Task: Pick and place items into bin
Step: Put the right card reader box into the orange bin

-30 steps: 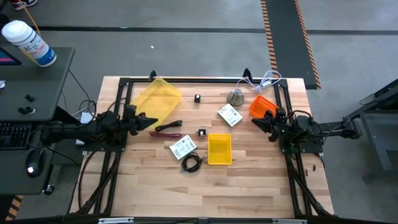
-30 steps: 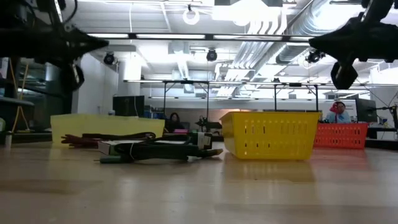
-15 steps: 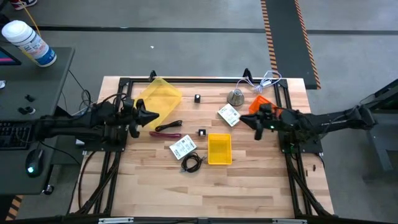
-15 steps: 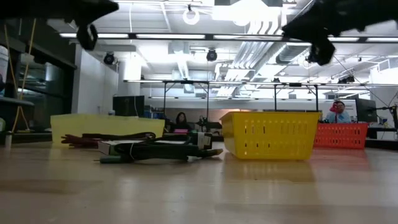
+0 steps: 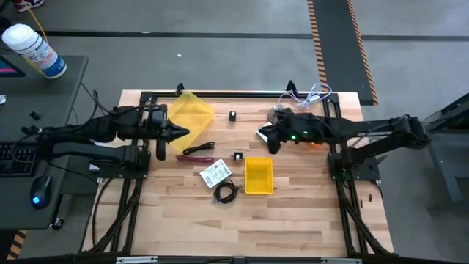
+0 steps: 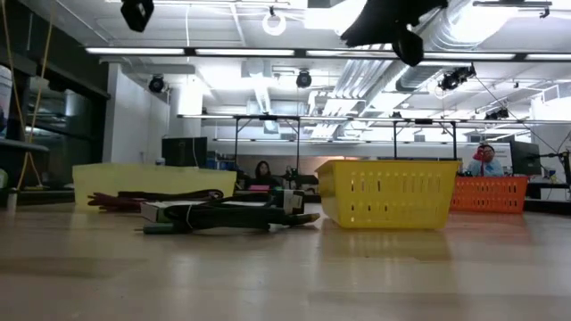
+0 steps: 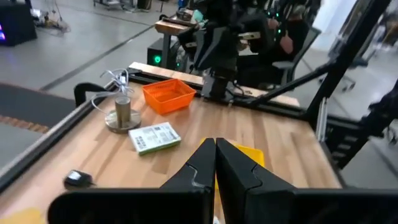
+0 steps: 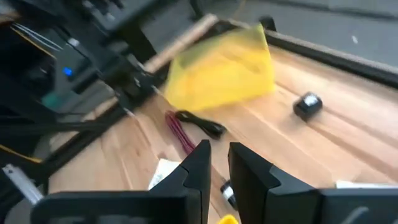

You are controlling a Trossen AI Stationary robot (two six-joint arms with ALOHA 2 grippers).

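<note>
In the high view my left gripper (image 5: pixel 181 133) hovers shut between the tilted yellow tub (image 5: pixel 187 114) and the dark red cable (image 5: pixel 196 152). My right gripper (image 5: pixel 262 136) hovers open over the near end of one white packet (image 5: pixel 272 136). The second packet (image 5: pixel 215 173) lies flat beside the coiled cable (image 5: pixel 226 193). One black block (image 5: pixel 233 116) sits near the far edge, the other (image 5: pixel 238 156) just beyond the small yellow bin (image 5: pixel 258 176). The right wrist view shows the red cable and a block (image 8: pixel 307 104) beyond its parted fingers (image 8: pixel 217 152). The left wrist fingers (image 7: pixel 215 149) meet.
A grey metal cone (image 5: pixel 278 114) stands by the far packet. The orange basket (image 7: pixel 168 96) sits under my right arm, with loose white wire behind it. A black frame rail runs round the table's far and side edges. Bare wood lies toward the near edge (image 5: pixel 242 227).
Both arms have risen and reached in from the table's sides. My right gripper has travelled toward the table's left, from beside the orange basket to above the far packet. My left gripper has moved up and a little toward the far edge. Nothing on the table has moved.
</note>
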